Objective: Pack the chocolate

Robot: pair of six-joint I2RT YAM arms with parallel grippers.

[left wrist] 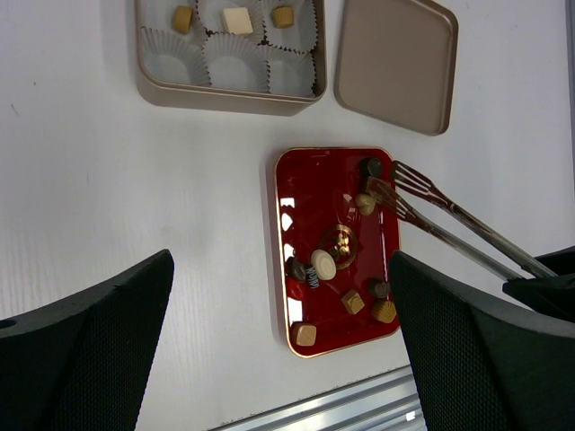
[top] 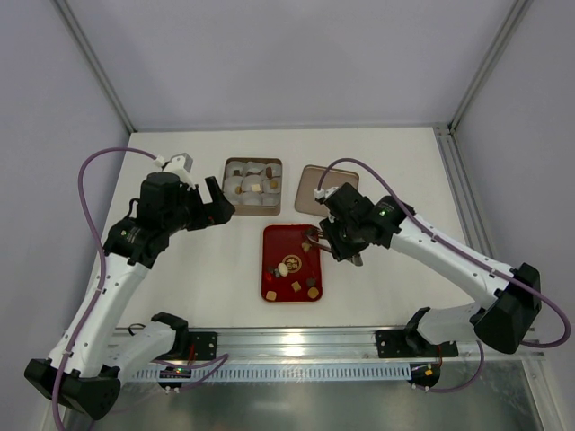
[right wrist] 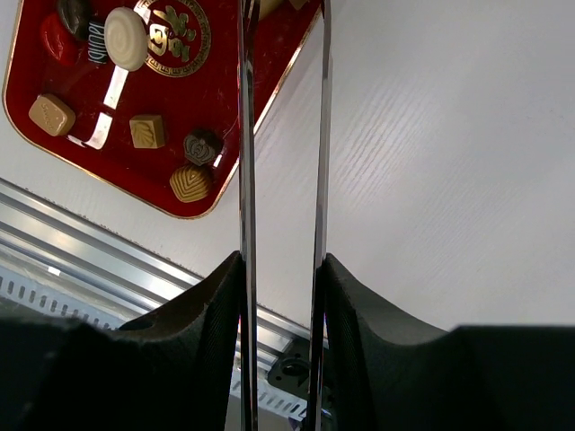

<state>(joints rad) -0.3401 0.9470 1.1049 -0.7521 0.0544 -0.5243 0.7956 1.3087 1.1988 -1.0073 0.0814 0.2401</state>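
Note:
Several pieces of chocolate (left wrist: 323,264) lie loose on the red tray (left wrist: 310,189), dark, tan and cream. My right gripper (right wrist: 280,269) is shut on a pair of metal tongs (right wrist: 247,135), whose arms stand apart. The tongs' tips (left wrist: 395,184) reach over the tray's far right corner, beside a tan chocolate (left wrist: 365,204) and a dark one (left wrist: 370,166). My left gripper (left wrist: 280,269) hangs open above the table, holding nothing. From above, the right gripper (top: 337,238) sits at the tray's (top: 278,241) right rim and the left gripper (top: 216,202) is left of the box.
A gold box (left wrist: 225,97) with white paper cups stands behind the tray, six cups holding a chocolate (left wrist: 237,20). Its lid (left wrist: 395,63) lies flat to the right of it. A metal rail (top: 296,346) runs along the near table edge.

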